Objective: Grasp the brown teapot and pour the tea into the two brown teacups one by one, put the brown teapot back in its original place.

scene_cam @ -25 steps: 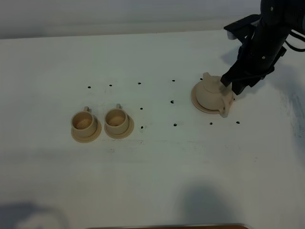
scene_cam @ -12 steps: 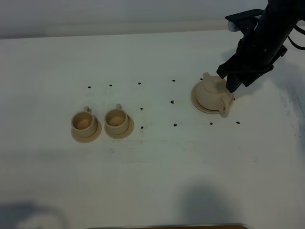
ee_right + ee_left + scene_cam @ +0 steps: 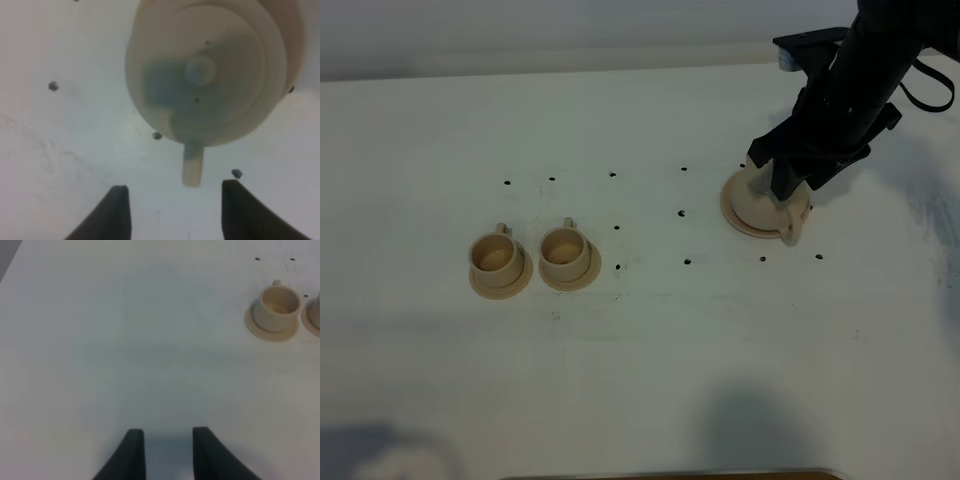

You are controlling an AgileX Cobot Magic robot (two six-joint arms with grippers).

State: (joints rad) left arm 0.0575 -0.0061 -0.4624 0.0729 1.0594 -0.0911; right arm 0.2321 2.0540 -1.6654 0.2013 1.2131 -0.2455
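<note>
The brown teapot [image 3: 757,206] sits on its wide tan saucer disc [image 3: 731,214] at the right of the table. My right gripper [image 3: 788,182] hangs just above it, open, hiding the lid and spout from the high camera. In the right wrist view the teapot [image 3: 210,75] fills the frame; its handle [image 3: 192,165] points toward the gap of the open right gripper [image 3: 172,195], which touches nothing. The two brown teacups [image 3: 497,256] [image 3: 565,250] stand side by side on small saucers at the left. My left gripper [image 3: 164,432] hovers over bare table, fingers apart and empty, with one teacup [image 3: 276,310] farther off.
Small black dots [image 3: 686,262] mark the white table [image 3: 650,350] between the cups and the teapot. A dark shadow [image 3: 750,430] falls on the near edge. The table's far edge [image 3: 570,72] runs behind everything.
My right arm has shifted left over the teapot, now covering its lid and spout. Its jaws kept the same width. The teapot and cups have not moved.
</note>
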